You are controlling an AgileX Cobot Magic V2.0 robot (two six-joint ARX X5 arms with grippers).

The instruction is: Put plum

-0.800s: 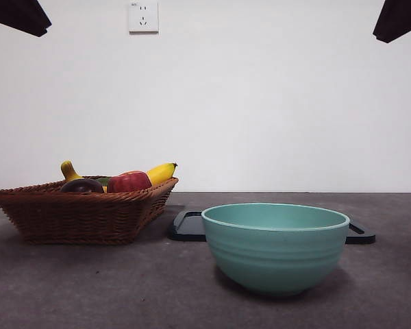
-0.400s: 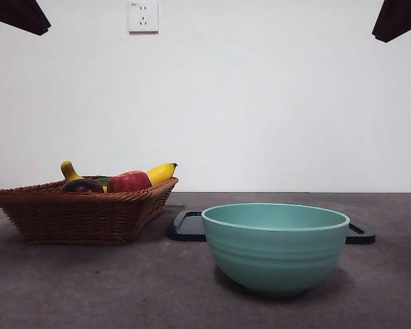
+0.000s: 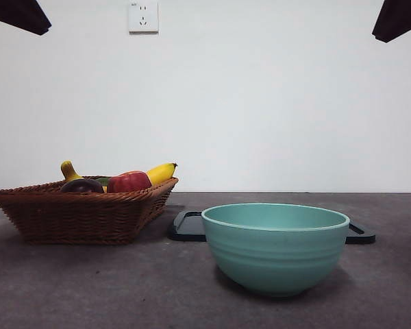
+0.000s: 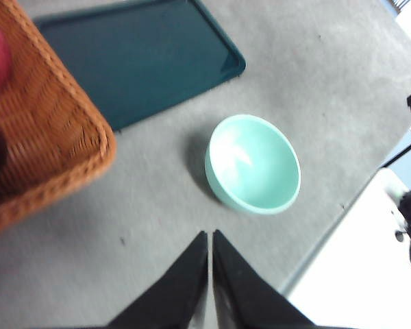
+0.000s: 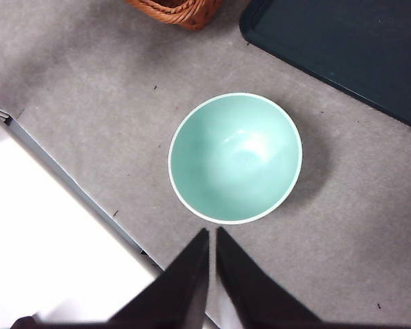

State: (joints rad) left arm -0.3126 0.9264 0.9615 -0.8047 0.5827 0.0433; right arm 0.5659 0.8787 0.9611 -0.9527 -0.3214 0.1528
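Plum [image 3: 81, 185] lies at basket [image 3: 82, 216] rim; both grippers' fingers together, high above table.

Operator, you had a mint-green bowl [image 3: 275, 247] standing empty on the grey table [image 3: 89, 288], nearest of all things to both waiting tools, with a dark tray [image 3: 188, 226] lying flat just behind it. Off to the side of the bowl sat a brown wicker basket [image 3: 82, 216], and in it you could see a red apple-like fruit [image 3: 128, 182] beside a yellow banana [image 3: 161, 172]. A white wall socket [image 3: 143, 16] hung on the wall beyond them.
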